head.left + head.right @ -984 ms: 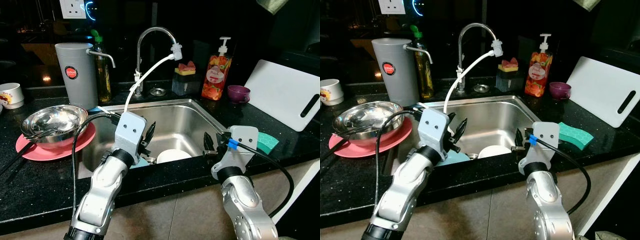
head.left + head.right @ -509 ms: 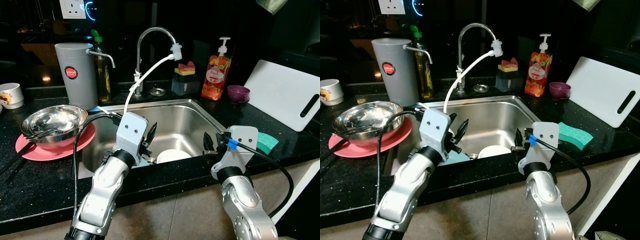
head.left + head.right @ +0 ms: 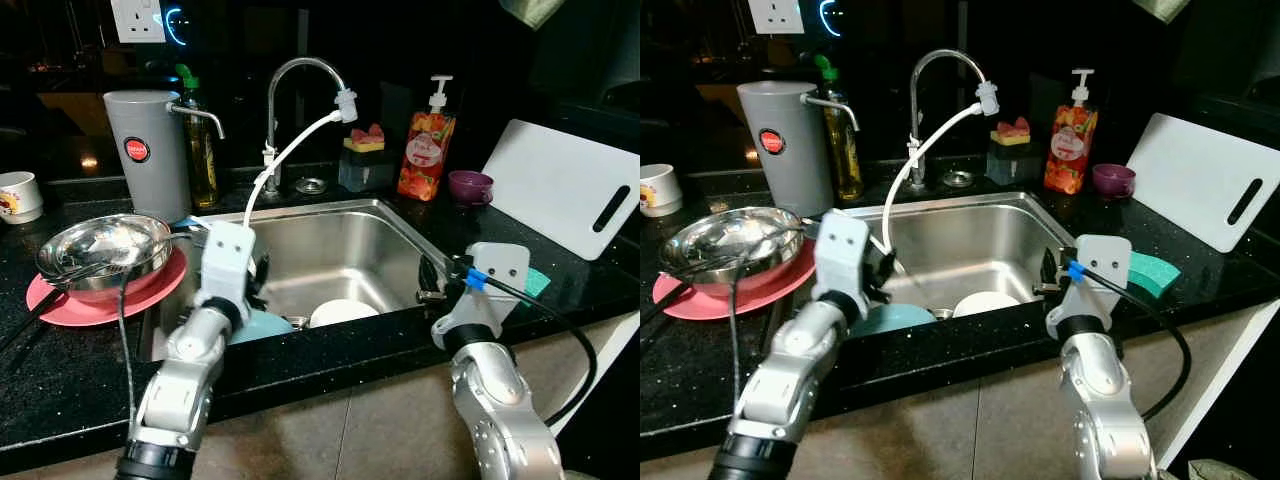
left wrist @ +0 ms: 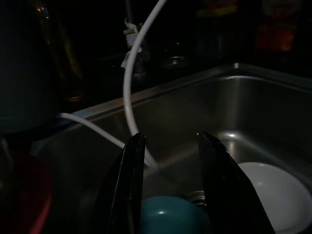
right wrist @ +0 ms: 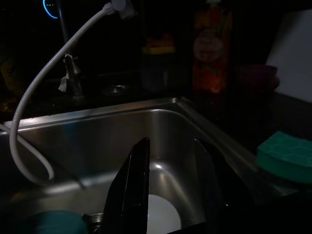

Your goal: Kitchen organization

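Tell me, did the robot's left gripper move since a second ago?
Yes. The left gripper swung toward the robot's left, from over the middle of the sink to near its left wall, closer to the pink plate.

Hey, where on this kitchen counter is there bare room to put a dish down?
Bare black counter lies in front of the pink plate, left of the sink. Another free patch sits between the purple cup and the green sponge. It is crowded behind the sink around the soap bottle, and inside it by the white plate and teal dish.
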Motion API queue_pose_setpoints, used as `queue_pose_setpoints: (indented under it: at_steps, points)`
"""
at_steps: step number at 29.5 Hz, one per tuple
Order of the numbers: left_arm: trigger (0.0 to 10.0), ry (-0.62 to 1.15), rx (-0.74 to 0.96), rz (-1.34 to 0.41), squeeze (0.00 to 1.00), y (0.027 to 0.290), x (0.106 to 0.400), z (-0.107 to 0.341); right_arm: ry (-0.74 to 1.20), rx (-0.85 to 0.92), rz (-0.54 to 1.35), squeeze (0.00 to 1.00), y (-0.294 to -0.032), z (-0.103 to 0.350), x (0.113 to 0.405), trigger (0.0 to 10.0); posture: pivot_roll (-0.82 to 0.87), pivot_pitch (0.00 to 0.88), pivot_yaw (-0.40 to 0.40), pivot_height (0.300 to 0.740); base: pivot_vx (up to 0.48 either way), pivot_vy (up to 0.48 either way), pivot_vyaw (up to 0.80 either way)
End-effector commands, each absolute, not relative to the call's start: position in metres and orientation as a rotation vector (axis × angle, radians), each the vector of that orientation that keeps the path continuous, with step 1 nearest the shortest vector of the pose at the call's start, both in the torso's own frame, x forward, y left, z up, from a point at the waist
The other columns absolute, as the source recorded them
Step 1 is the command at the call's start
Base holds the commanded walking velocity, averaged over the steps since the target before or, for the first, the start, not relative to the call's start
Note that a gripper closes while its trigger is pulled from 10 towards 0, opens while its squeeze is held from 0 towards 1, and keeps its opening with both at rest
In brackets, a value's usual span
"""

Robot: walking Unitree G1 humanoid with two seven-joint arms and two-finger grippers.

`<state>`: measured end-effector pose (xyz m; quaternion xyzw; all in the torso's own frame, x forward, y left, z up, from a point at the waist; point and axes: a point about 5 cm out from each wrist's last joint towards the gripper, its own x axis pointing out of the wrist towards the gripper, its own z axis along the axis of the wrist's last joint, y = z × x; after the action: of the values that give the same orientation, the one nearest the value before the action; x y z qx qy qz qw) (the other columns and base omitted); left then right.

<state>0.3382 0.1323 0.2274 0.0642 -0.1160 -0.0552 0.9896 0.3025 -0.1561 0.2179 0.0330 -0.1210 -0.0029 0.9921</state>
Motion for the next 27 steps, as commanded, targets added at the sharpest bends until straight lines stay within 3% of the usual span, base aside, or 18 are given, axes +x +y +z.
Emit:
queue_pose_setpoints:
  at_steps: [1,7,16,25,26,27]
  points:
    - [10.0,-0.201,0.151,-0.093,0.0,0.138,0.339,0.221,-0.239,0.068,-0.011,0.0,-0.154,0.216,0.305,10.0,0.01,0.012,-0.018,0.74,0.0,0.0,0.0]
    - [10.0,-0.141,0.328,-0.119,0.0,0.162,0.337,0.225,-0.216,0.075,-0.031,0.0,-0.158,0.21,0.31,10.0,0.03,0.029,-0.028,0.74,0.0,0.0,0.0]
    - [10.0,-0.08,0.386,-0.151,0.0,0.211,0.335,0.263,-0.225,0.02,-0.019,0.0,-0.169,0.213,0.31,10.0,0.05,0.04,-0.032,0.74,0.0,0.0,0.0]
    - [10.0,-0.021,0.433,-0.208,0.0,0.222,0.327,0.264,-0.216,0.004,0.011,0.0,-0.165,0.21,0.308,10.0,0.05,0.041,-0.032,0.74,0.0,0.0,0.0]
    - [10.0,-0.021,0.438,-0.201,0.33,0.223,0.327,0.264,-0.216,0.004,0.011,0.0,-0.165,0.21,0.308,10.0,0.05,0.041,-0.032,0.74,0.0,0.0,0.0]
    - [10.0,-0.021,0.438,-0.201,0.33,0.223,0.327,0.264,-0.216,0.004,0.011,0.0,-0.165,0.21,0.308,10.0,0.05,0.041,-0.032,0.74,0.0,0.0,0.0]
